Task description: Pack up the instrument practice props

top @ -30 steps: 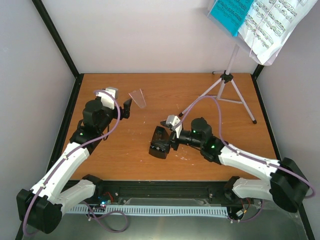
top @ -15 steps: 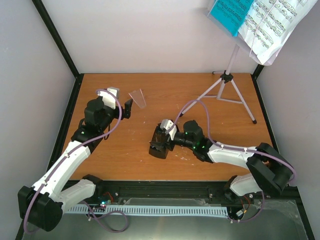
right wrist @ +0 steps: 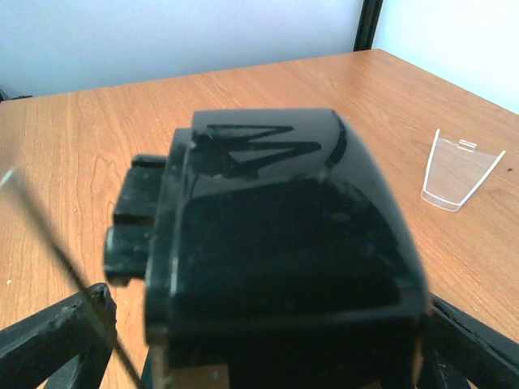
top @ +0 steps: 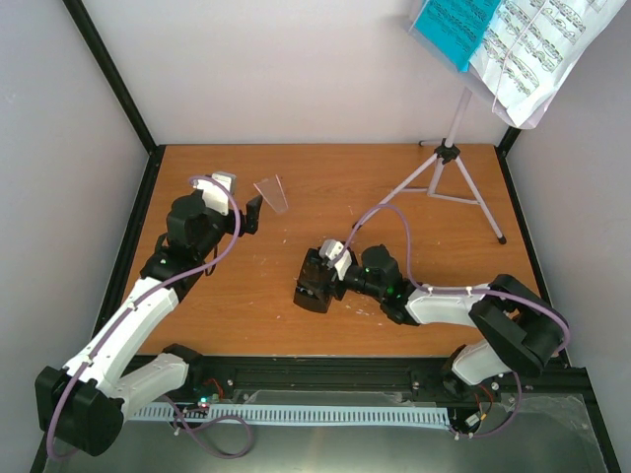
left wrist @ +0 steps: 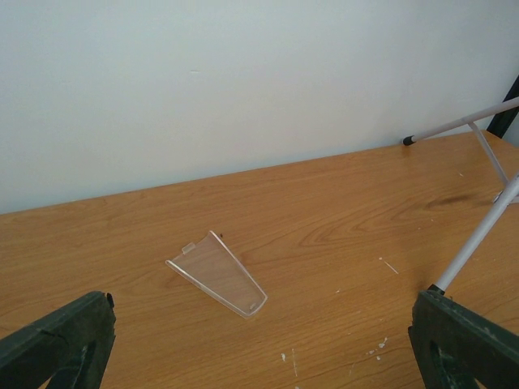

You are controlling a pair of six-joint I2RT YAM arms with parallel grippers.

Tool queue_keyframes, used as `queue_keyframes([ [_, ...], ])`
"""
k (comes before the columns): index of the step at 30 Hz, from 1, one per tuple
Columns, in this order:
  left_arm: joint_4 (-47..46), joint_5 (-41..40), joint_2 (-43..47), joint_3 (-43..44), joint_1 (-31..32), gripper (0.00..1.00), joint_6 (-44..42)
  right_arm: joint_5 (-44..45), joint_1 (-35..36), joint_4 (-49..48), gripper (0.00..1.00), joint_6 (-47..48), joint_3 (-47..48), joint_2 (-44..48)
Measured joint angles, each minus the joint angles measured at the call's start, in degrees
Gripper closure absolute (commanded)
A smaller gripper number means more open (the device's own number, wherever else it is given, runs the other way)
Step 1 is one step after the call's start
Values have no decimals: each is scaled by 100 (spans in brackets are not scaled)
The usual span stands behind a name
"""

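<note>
table (top: 325, 187): wood top, everything sits on it, arms bolted at the near edge.
music stand (top: 449, 156): silver tripod at the far right corner, upright, legs spread. Well apart from both grippers.
sheet music (top: 540, 49): white printed pages up on the stand's desk, top right of the overhead view.
teal folder (top: 454, 28): on the desk too, just left of the pages, partly cropped.
metronome (right wrist: 276, 235): small black pyramid, mid-table, a bit left of center. Looks upright imo. Blurry in the wrist cam bc it's so close.
clear cover (left wrist: 217, 273): see-thru wedge-shaped piece lying flat, off to the far left of the metronome, not touching it. Prob the metronome's front lid but can't confirm.
right gripper (top: 325, 272): jaws spread wide, one each side of the metronome body, so it's straddling it w/o squeezing. Can't tell if either jaw is touching already.
left gripper (top: 252, 212): jaws wide, nothing in them, hovering near the clear cover and aimed at it.
step in hand: grabbing the metronome w/ the right arm. Early in the task afaict, stand stuff not packed yet.
how to do it well: body is glossy and tapered, so close on the broad part, not near the tip, or it'll squirt out. Center the jaws first so it doesn't spin when one side hits before the other. Squeeze slow, then lift straight up.
</note>
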State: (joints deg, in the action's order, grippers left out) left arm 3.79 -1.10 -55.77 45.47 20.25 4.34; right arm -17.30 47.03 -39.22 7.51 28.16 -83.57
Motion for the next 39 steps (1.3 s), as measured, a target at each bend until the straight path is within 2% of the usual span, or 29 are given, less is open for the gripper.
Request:
queue_keyframes([
  [6, 0, 24, 0, 0, 0, 1, 0, 42, 0, -179, 8, -70, -11, -48],
  [21, -2, 31, 0, 0, 0, 1, 2, 22, -2, -584, 28, -313, -291, -72],
  [39, -37, 590, -107, 0, 2, 1, -2, 15, -4, -905, 36, -522, -433, -109],
])
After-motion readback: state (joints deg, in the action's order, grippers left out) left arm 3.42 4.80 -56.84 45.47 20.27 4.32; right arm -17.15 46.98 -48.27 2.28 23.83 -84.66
